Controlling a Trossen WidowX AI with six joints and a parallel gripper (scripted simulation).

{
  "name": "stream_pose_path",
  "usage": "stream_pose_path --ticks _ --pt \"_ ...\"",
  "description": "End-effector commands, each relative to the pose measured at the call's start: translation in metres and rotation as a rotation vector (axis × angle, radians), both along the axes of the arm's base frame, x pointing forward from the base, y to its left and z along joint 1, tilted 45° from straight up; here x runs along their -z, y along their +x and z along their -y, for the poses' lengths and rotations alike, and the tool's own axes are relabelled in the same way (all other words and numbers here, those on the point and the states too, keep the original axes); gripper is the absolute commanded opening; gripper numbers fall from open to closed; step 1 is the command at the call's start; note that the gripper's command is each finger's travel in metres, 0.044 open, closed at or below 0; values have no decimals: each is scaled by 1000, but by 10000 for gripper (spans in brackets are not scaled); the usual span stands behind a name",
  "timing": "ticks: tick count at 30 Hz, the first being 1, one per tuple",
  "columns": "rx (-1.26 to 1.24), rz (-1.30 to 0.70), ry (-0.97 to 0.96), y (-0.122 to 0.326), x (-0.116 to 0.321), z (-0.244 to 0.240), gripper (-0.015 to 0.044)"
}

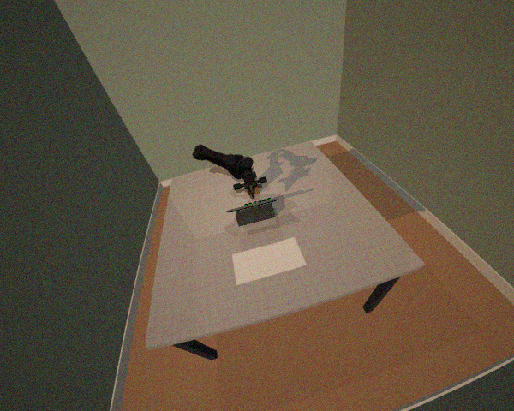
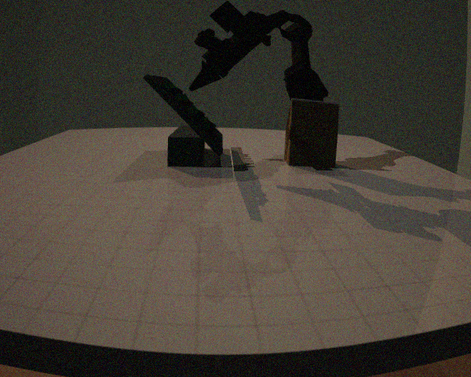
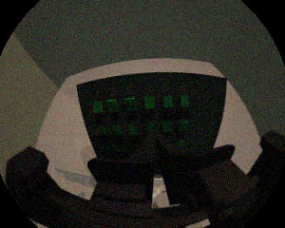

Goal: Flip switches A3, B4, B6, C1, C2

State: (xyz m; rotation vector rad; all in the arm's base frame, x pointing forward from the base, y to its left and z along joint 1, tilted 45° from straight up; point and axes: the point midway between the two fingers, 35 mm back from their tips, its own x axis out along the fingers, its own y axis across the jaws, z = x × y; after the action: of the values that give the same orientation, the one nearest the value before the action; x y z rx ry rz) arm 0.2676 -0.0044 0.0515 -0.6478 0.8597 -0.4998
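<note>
In the exterior view, the block [image 1: 254, 215] [image 2: 185, 151] was seen beneath and behind the panel [image 1: 236, 209] [image 2: 183, 106] [image 3: 217, 111], on the side away from the arm [image 1: 222, 162] [image 2: 301, 53]. The panel was tilted over the table [image 1: 337, 260] [image 2: 106, 251] [image 3: 59, 138], its face turned up toward the arm and its upper edge farthest off. To its right came the fingers [image 1: 253, 196] [image 2: 191, 88], shut together with nothing held, angled down at the upper part of the face with a gap left between. The arm's base was set farther right of the panel.

From the wrist, the panel's long axis was seen running crosswise, left to right. At its lower left, C1 and C2 were too dark to be read. Left of the panel's middle, A3 [image 3: 129, 104] was shown in the far row; B4 [image 3: 150, 127] was placed just right of it, one row nearer, and B6 [image 3: 182, 125] at the right end. The fingertips were seen over the panel's lower middle, nearest B4 in that view, though no target could be settled. Which ends were raised could not be told reliably. Any next press was judged to need travel away from the arm and down, onto the sloping face; a sideways slip along the panel could have caught a neighbouring switch.
</note>
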Motion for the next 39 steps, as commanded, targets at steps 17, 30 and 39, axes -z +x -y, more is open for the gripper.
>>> stream_pose_path --ticks 17,30,39 --pt "-2 -10 -1 9 11 11 0" --pt "-2 -10 -1 9 11 11 0" --pt "-2 -10 -1 9 11 11 0"
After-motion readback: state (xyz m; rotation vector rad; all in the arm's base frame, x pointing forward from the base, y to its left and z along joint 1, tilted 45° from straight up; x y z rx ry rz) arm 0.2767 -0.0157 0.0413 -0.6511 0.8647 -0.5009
